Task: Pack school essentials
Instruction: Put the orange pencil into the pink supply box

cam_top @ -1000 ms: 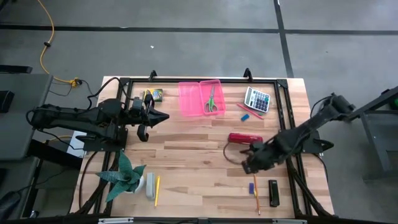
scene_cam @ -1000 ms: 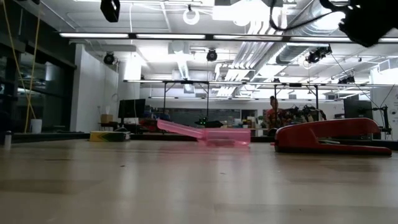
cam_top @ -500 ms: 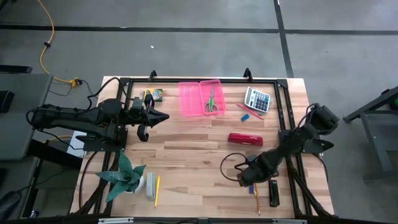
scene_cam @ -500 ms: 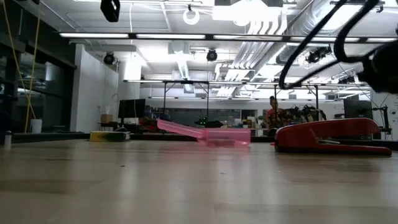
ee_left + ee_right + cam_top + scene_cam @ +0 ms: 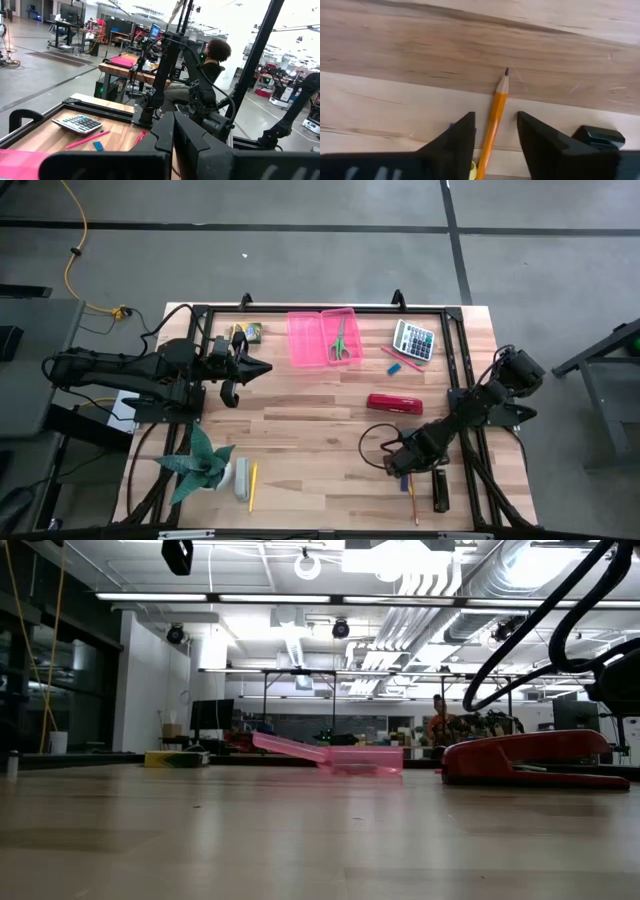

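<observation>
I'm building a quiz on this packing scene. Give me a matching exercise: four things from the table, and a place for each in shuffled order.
Things:
1. scissors
2. orange pencil
3. calculator
4. plant

Places:
A. far right corner of the table
B. inside the pink case
C. near left corner
D. between the right gripper's open fingers

Pairs: 1-B, 2-D, 3-A, 4-C

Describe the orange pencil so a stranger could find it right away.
Look on the wooden table, at the corner nearest the right arm. The orange wooden pencil lies between the open fingers of the right hand, beside a black rectangular block; the yellow pencil lies across the table.
</observation>
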Controlling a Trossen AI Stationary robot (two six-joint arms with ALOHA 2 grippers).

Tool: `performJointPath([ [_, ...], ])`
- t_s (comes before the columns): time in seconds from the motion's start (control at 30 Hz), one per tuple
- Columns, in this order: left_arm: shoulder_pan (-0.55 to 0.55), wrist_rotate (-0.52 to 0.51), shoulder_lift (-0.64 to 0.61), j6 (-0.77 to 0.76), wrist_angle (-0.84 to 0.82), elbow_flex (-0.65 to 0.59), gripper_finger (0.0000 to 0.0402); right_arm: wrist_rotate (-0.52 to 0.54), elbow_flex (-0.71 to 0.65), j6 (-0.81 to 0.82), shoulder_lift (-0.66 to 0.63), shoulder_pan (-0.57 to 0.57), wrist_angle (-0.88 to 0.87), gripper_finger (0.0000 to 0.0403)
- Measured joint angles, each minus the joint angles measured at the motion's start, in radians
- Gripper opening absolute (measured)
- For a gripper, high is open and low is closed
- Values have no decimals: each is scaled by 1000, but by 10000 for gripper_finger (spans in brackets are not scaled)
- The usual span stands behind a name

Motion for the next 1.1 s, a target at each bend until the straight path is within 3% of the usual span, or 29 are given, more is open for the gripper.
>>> performJointPath([
  [0.37,0,-2,0,0,0,0,0,-3,1,-11,-1,0,-22,9],
  [0.6,0,-8,0,-22,1,0,0,-26,1,-47,-17,-2,-29,5],
  [0.83,0,-8,0,-23,2,0,0,42,1,-101,-158,-32,-90,2],
  [0.97,0,-8,0,-24,4,0,0,149,1,-247,-283,-71,-71,1],
  [1.1,0,-8,0,-62,5,0,0,271,1,-508,-414,-142,33,1],
])
